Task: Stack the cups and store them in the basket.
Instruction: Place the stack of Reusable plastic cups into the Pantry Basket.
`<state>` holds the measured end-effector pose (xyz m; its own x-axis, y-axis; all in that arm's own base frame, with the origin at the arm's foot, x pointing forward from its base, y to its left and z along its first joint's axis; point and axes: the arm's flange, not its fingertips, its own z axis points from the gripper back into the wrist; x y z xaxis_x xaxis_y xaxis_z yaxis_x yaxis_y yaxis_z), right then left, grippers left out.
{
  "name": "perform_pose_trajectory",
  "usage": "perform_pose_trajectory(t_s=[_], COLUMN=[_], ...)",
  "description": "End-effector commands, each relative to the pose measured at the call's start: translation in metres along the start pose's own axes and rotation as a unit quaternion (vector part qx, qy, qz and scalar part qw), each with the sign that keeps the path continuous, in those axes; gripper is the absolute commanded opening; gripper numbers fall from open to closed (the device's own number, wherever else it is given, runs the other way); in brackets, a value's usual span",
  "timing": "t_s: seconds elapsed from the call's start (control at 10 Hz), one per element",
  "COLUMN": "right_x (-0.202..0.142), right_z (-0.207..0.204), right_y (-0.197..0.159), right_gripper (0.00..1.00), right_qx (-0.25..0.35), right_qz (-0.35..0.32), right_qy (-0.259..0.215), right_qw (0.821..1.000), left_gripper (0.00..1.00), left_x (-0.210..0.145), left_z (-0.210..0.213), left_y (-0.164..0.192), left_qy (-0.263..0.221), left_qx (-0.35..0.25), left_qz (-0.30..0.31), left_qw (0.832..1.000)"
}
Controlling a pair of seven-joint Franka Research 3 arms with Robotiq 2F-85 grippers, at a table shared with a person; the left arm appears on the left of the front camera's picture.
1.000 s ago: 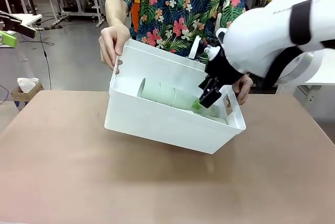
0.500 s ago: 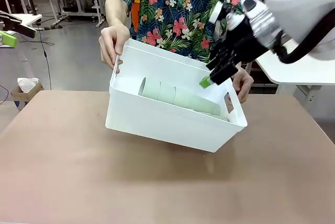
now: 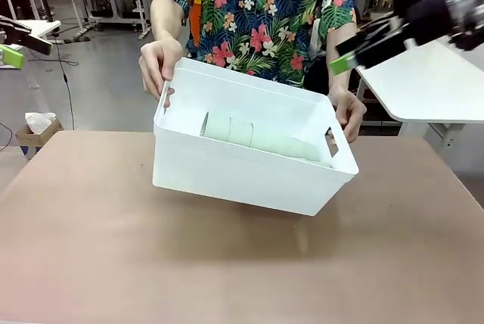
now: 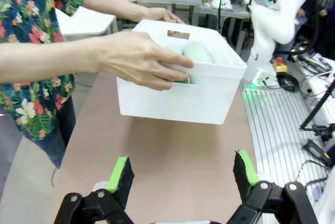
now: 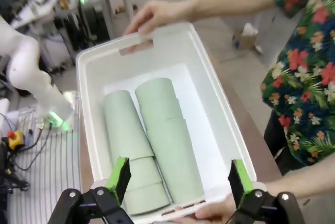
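Front view: the person holds the basket (image 3: 249, 172) tilted above the far half of the tabletop (image 3: 227, 263), its lower edge clear of the surface, one hand (image 3: 160, 66) on the rim at the robot's left end and the other hand (image 3: 349, 112) at the right end by the handle slot. The cups (image 3: 253, 136) lie on their sides inside it, nested into stacks. The near half of the tabletop and both its side edges are bare. The right gripper (image 3: 355, 48) is up beyond the far right corner, above the basket rim and apart from it, fingers spread with nothing between them. A second ago it reached down inside the basket's right end, close to the cups; since then it has lifted out and drawn back to the right, while the basket has levelled a little.

Left wrist view: the left gripper (image 4: 182, 174) hangs over bare tabletop, fingers wide apart and holding nothing, with open surface between it and the basket (image 4: 178, 101), which the person's hand (image 4: 141, 59) grips at the near rim.

Right wrist view: the right gripper (image 5: 178, 179) looks down into the basket (image 5: 220, 130), pads apart, above two side-by-side stacks of cups (image 5: 152, 135) lying along the floor.
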<state>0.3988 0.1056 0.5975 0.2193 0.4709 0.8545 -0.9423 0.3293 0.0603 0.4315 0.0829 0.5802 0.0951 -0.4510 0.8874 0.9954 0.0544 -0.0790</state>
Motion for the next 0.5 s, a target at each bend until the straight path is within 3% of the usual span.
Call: perform_pose_trajectory(t_s=[0.0,0.2,0.4], right_x=[-0.025,-0.062,-0.104], right_z=[0.045,0.104,0.144], right_y=[-0.019,-0.036,-0.046], right_gripper=[1.0,1.0,1.0], right_qx=[0.026,0.031,0.025], right_qz=[-0.007,-0.012,-0.022], right_qy=[-0.051,-0.096,-0.11], right_qw=[0.998,0.995,0.993], left_gripper=[1.0,1.0,1.0], left_x=[0.004,0.004,0.004], left_z=[0.001,0.001,0.001], left_y=[-0.002,-0.002,-0.002], left_qy=[-0.002,-0.002,-0.002], left_qx=[-0.002,-0.002,-0.002], left_qz=[0.006,0.006,0.006], left_qw=[1.0,1.0,1.0])
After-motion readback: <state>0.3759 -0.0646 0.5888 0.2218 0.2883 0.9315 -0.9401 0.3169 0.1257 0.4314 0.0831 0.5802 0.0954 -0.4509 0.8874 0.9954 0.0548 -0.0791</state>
